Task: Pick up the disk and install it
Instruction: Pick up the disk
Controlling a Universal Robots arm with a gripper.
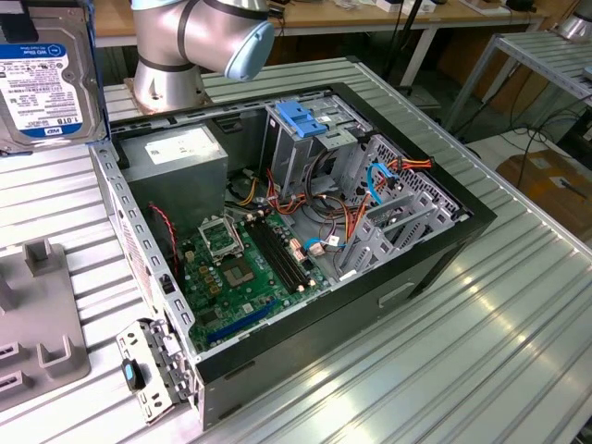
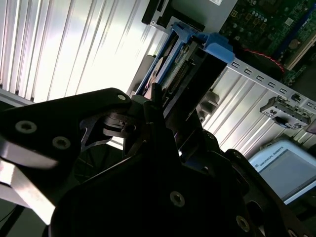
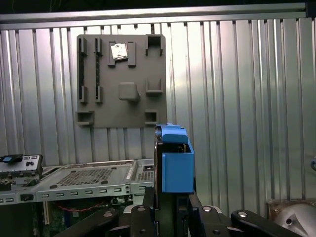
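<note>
Over the ribbed table [image 3: 247, 98], the hand [image 3: 170, 203] clamps the disk [image 3: 177, 168]

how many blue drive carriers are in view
2. One carrier is clipped on the disk held by the gripper; the other sits atop the drive cage in the computer case. More could be hidden inside.

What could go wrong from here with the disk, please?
1. The gripper grips the disk near one end, so the disk might tilt or slip.
2. Loose cables lie beside the cage in the case and could snag the disk.
</note>
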